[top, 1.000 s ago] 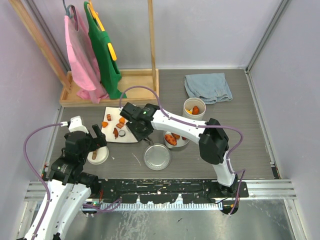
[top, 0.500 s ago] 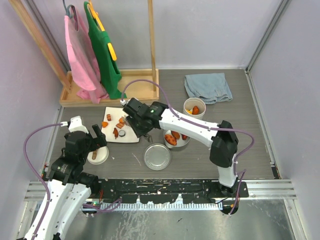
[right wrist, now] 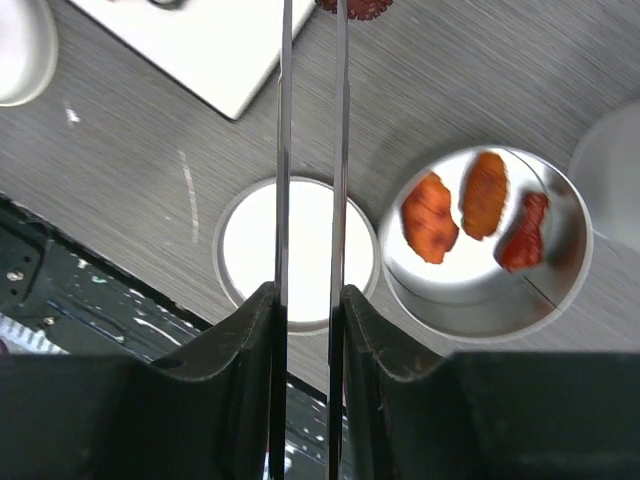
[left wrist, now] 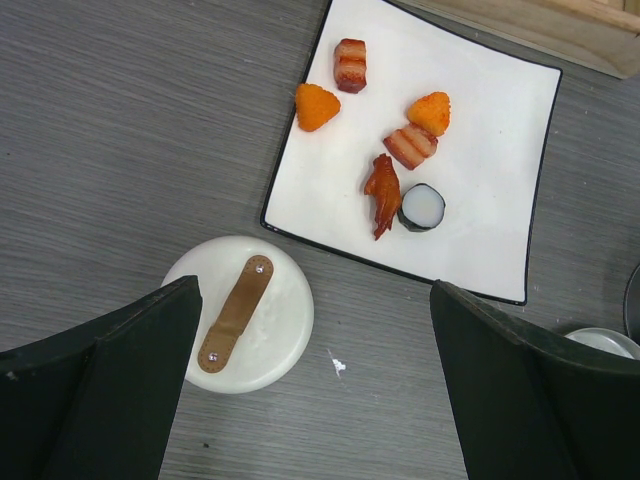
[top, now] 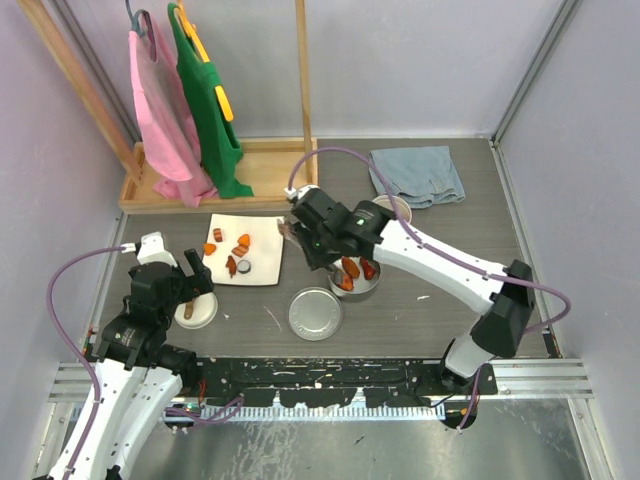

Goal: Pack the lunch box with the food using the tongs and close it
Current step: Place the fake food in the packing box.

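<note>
Right wrist view: caught the right gripper (right wrist: 310, 300) squeezed narrow on the tongs (right wrist: 284, 150), both thin arms running straight up between its fingers. Spotted a red-brown piece (right wrist: 355, 6) at the tongs' tips, cut off by the top edge; could not tell if pinched. Saw the steel tin (right wrist: 470, 295) open just right of the tongs, with two orange pieces (right wrist: 430, 217) and a red piece (right wrist: 523, 233) inside. Noted the flat steel lid (right wrist: 245, 250) on the table beside the tin, under the tongs. Left wrist: found the left gripper (left wrist: 314, 300) spread wide, empty, above the brown-handled white lid (left wrist: 275, 320). Counted six bits of food (left wrist: 316, 106) on the white square plate (left wrist: 480, 240). Top external: glimpsed the white tub (top: 392, 203), mostly hidden behind the right arm (top: 440, 262).
</note>
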You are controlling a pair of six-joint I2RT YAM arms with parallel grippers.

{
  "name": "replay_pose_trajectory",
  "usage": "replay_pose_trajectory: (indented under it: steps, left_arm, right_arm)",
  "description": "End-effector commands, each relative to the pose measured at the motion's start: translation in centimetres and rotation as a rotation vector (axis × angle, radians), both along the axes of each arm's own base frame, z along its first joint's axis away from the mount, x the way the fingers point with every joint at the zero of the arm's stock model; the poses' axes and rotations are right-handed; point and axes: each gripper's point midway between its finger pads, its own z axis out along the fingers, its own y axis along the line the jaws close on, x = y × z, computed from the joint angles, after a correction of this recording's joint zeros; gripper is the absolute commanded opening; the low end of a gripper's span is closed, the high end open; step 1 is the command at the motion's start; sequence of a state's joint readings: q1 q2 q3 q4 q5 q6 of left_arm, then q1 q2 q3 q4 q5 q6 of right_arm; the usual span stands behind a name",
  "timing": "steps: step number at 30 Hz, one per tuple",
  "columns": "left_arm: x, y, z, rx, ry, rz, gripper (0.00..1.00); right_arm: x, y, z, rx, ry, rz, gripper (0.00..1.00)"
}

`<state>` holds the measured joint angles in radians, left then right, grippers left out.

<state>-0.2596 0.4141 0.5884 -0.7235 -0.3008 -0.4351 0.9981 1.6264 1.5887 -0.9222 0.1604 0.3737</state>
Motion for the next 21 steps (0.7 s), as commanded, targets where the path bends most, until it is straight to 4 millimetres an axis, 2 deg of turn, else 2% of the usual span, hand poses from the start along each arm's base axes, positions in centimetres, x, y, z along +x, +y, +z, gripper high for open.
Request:
replay_pose_trajectory:
  steps: [1,5,9,15,21]
  left_arm:
    - [0.4,0.1,1.2,-0.013,-0.045,0.011,0.98]
    - [0.5,0.0,1.2,-0.013,-0.045,0.008,0.98]
    - [0.5,-0.1,1.2,-0.013,-0.04,0.005,0.98]
    - [0.5,0.0,1.3,-0.014,-0.048,0.007,0.98]
    - [0.5,-0.2,1.1,-0.014,-0.037,0.0,0.98]
  right_arm:
    - [-0.3,-5.1,1.4,-0.004,-0.016,-0.095,0.34]
    - [-1.8,-8.7,1.1,-0.035,0.006,-0.137,0.34]
    - [-3.4,-11.0,0.5,-0.051,0.035,-0.155,0.34]
    - [-5.9,-13.1,-1.7,-0.075,0.109,-0.184,0.34]
    - [-6.9,-14.7,-2.9,-0.128,0.133,-0.188,0.34]
